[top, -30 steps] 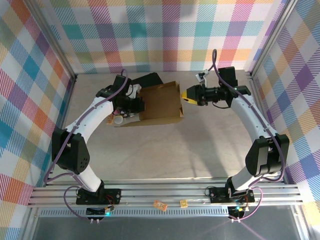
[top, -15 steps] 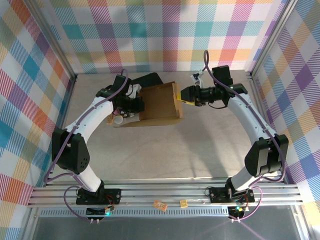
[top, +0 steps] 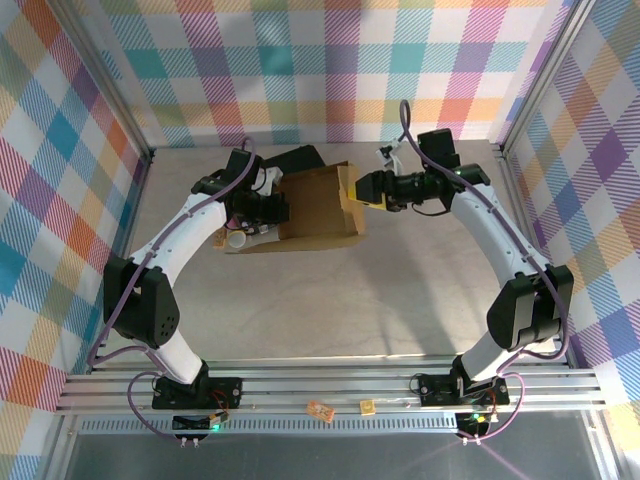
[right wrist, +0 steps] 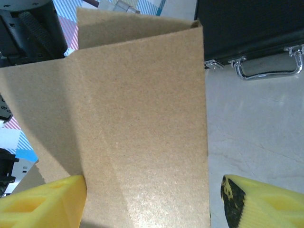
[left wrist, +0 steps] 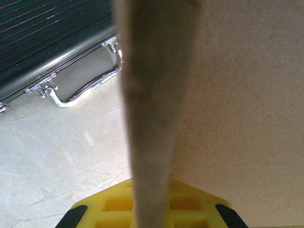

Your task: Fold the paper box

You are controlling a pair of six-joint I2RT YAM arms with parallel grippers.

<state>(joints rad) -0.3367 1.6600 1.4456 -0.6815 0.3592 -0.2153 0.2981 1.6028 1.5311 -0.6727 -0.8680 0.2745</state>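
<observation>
Pinching the paper box by its left wall, the left gripper faces the right gripper, spread around the right flap.

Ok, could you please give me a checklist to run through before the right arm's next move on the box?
1. Left gripper shut on the paper box edge: ok.
2. Right gripper open: ok.
3. Raised flap between the right fingers: ok.
4. Flap touching either finger: cannot tell.
5. Black case apart from the box: cannot tell.
</observation>
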